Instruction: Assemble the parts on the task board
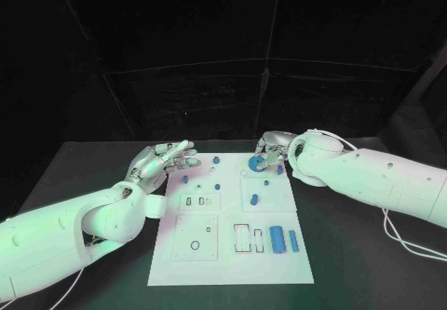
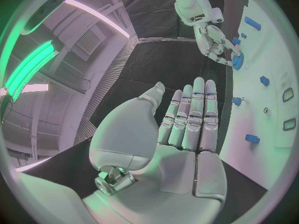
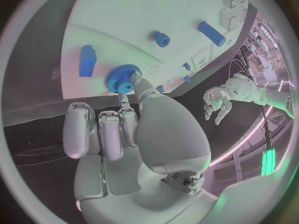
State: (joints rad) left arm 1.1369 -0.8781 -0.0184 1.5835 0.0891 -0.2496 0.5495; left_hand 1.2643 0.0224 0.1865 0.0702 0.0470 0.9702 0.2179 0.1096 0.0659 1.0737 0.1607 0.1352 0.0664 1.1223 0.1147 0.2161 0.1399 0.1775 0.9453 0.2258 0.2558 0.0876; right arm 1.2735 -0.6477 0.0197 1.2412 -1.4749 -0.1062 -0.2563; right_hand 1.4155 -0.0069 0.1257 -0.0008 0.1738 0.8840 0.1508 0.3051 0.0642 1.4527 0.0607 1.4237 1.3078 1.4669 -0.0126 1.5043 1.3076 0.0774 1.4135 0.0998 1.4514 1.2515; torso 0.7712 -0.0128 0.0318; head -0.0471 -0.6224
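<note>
- Right hand (image 1: 271, 150) pinched the blue gear (image 3: 121, 79) between its fingertips, at the far end of the task board (image 1: 233, 271).
- Looked like the gear-seating step; next move probably called for lowering it square onto its spot, then letting go.
- Left hand (image 1: 164, 161) hovered beside the board's edge, fingers straight and close together, holding nothing.
- Right wrist view showed the gear's teeth and hub; head view hid only part of it behind the fingers.
</note>
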